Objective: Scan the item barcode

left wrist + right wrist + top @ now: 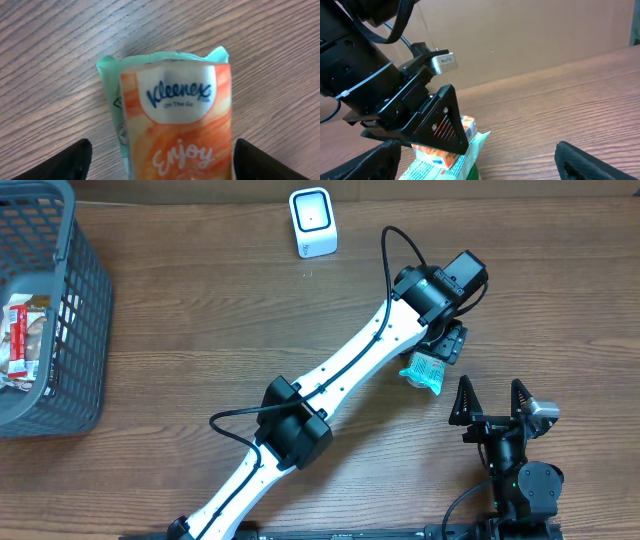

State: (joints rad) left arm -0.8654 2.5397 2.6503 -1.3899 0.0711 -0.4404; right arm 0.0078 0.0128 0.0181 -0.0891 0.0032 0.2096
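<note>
Tissue pack [175,100] lies on top of mint-green packet, centred under left claw [162,162], which is released and clear of both sides. Light, soft, slick film, so it crushes easily. Pinch long edges gently, mid-pack. Right claw [490,398] released, empty.

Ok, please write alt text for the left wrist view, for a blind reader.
A Kleenex pack, orange and white, lies on top of a mint-green packet above a wooden table. The open left gripper straddles it, one black fingertip at each lower corner.
</note>
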